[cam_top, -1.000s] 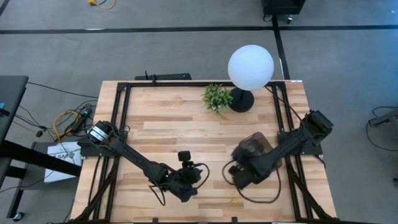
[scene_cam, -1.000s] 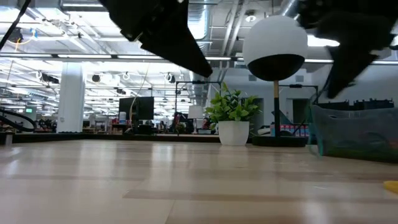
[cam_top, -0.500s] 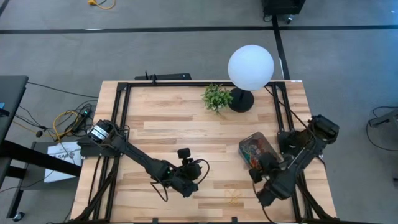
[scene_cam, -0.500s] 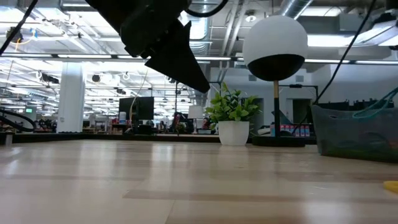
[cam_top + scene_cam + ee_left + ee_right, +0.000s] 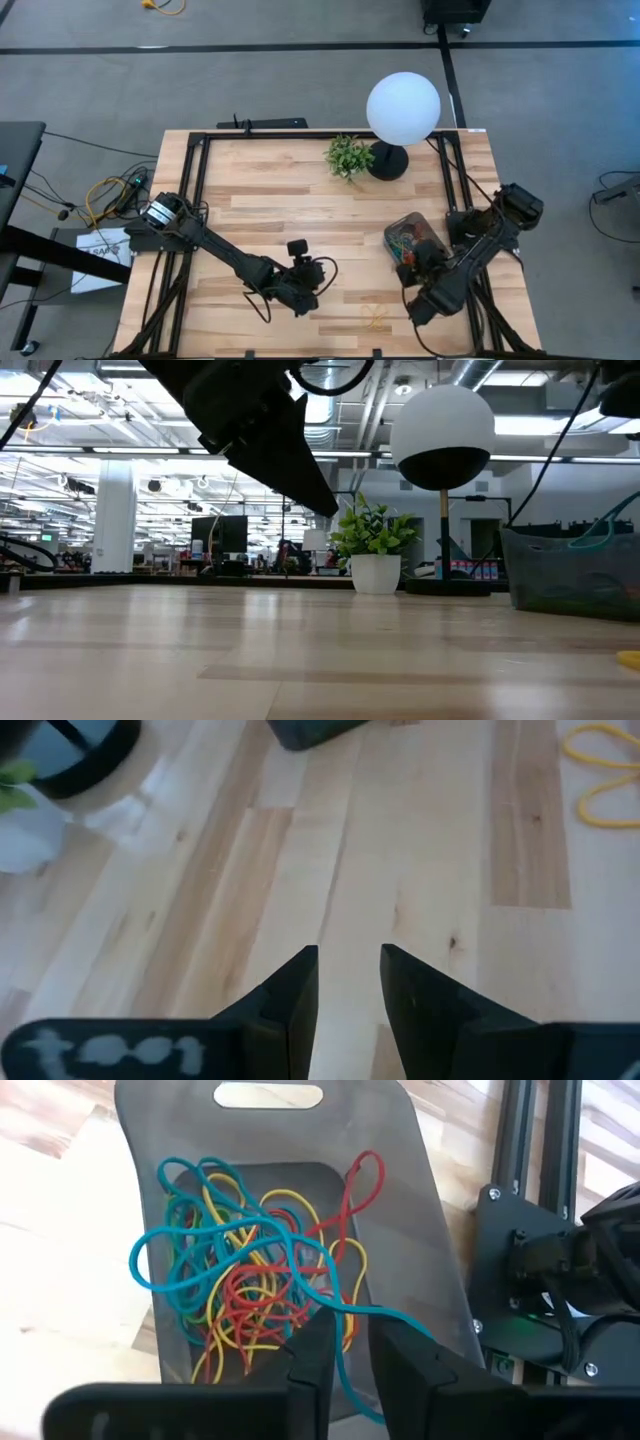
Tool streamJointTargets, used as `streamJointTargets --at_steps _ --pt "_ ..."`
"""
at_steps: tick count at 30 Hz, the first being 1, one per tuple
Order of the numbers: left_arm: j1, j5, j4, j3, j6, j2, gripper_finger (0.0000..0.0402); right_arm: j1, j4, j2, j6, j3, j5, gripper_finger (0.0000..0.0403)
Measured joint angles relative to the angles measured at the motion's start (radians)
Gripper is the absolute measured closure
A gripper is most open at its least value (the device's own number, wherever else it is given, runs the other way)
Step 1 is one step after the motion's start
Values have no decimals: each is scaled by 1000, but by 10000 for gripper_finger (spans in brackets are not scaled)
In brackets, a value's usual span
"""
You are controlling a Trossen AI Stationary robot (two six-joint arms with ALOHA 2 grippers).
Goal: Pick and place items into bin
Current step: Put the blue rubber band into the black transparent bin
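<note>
The bin (image 5: 420, 1210), a dark grey tub at the table's right (image 5: 410, 238), holds a tangle of red, yellow, green and blue rubber bands (image 5: 250, 1280). One teal band (image 5: 190, 1245) lies on the tangle and trails over the bin's near rim (image 5: 600, 530). My right gripper (image 5: 350, 1335) hovers at that near rim (image 5: 412, 272), fingers slightly apart. A yellow band (image 5: 375, 316) lies on the wood near the front edge. My left gripper (image 5: 350, 955) hangs open over bare wood left of it (image 5: 303, 295), with nothing between its fingers. My right gripper has a strand of the teal band (image 5: 340, 1365) running down through the gap between its fingers, which slant down at the bin from the near side. I cannot tell whether either finger touches the strand.
A small potted plant (image 5: 348, 156) and a lamp with a white globe (image 5: 403, 108) on a black round base stand at the far edge. Black frame rails (image 5: 470, 230) run along the table's right side, close beside the bin. Bare wood stretches across the middle and left.
My right gripper has swung from near the table's middle toward the right edge, stopping at the bin's near side, and its wrist has rolled. The teal band now hangs over the bin's rim, where none showed a second ago.
</note>
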Motion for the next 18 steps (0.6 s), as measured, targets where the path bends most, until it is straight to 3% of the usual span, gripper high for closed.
streamJointTargets --at_steps 11,18 --pt "0 178 188 0 133 0 299 -69 105 0 -3 0 -8 342" --pt "0 198 213 0 159 0 299 -23 106 0 19 -26 -37 342"
